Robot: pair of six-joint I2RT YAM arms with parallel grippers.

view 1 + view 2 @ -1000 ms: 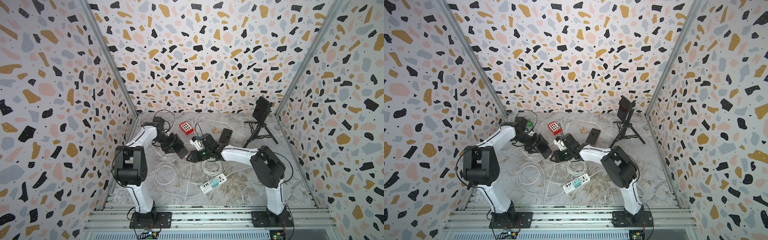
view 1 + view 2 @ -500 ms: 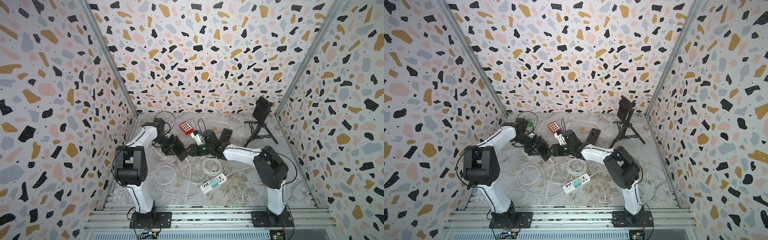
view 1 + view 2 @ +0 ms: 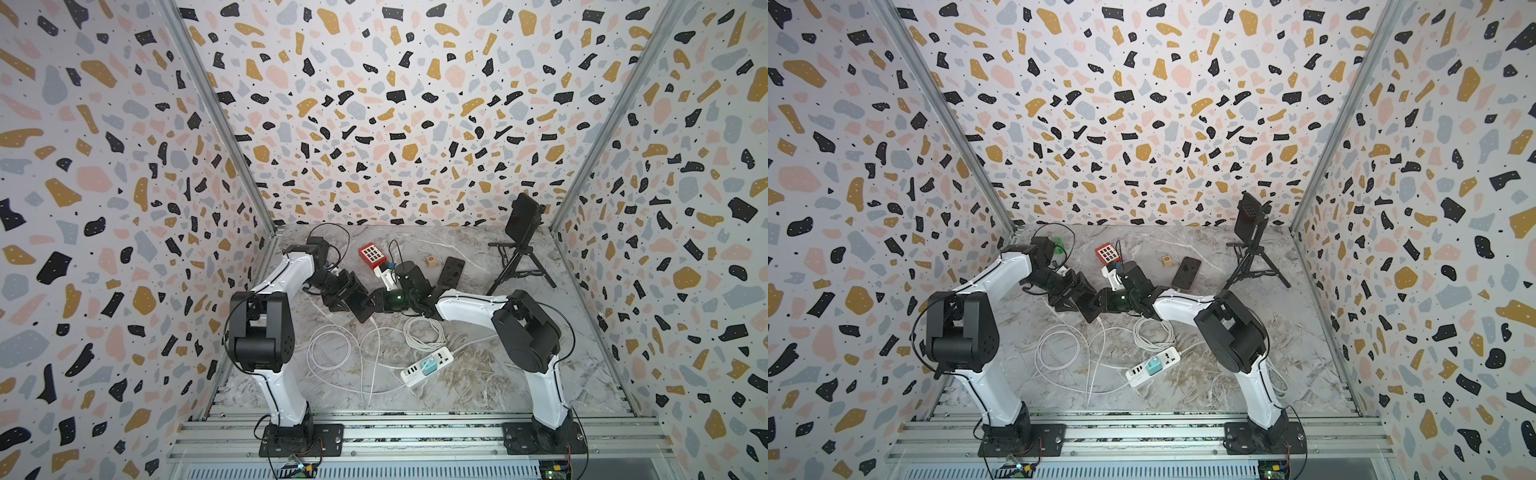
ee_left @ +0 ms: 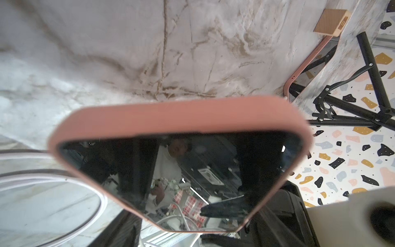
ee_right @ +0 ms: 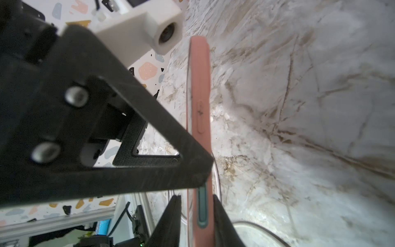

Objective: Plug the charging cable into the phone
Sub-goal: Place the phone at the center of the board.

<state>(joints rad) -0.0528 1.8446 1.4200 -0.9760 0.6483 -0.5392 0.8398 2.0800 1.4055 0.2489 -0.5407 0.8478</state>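
The phone [image 4: 181,119], in a salmon-pink case with a dark screen, hangs above the table between both arms [image 3: 360,308] [image 3: 1090,311]. My left gripper [image 4: 192,233] [image 3: 344,296] [image 3: 1068,296] holds it across its width. My right gripper [image 5: 197,195] [image 3: 373,303] [image 3: 1101,301] has closed onto its thin edge [image 5: 199,107], one finger on the case back and the other at the screen side. The white charging cable [image 3: 332,353] [image 3: 1059,349] [image 4: 64,181] lies in loops on the marble; I cannot make out its plug end.
A white power strip [image 3: 428,363] [image 3: 1152,365] lies in front with a coiled cord. A second dark phone [image 3: 451,270], a wooden block [image 3: 431,261] and a red keypad box [image 3: 372,253] lie behind. A tripod [image 3: 519,266] carries another phone at the back right.
The right gripper has moved left to the phone and narrowed its jaws onto the phone's edge. The left gripper keeps its hold with the same width.
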